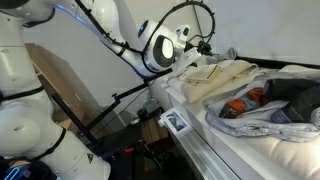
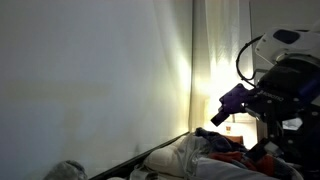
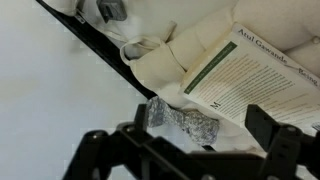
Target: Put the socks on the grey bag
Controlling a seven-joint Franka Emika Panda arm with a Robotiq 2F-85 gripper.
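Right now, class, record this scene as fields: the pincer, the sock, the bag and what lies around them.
Pincer: dark two-fingered pincer, open, above the sock, holding nothing
Sock: crumpled grey patterned sock, beside the book's edge, not gripped
Book: white printed paperback book, lying on the cushion
Cushion: cream padded fabric cushion, on the bed surface
Bag: soft pale grey fabric bag, with an orange-red item in it
Task state: sock not yet on the bag

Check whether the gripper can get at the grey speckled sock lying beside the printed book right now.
Probably yes. In the wrist view the grey speckled sock lies uncovered just ahead of the gripper, whose jaws stand open. The green-bordered printed book sits close beside it but not on top.
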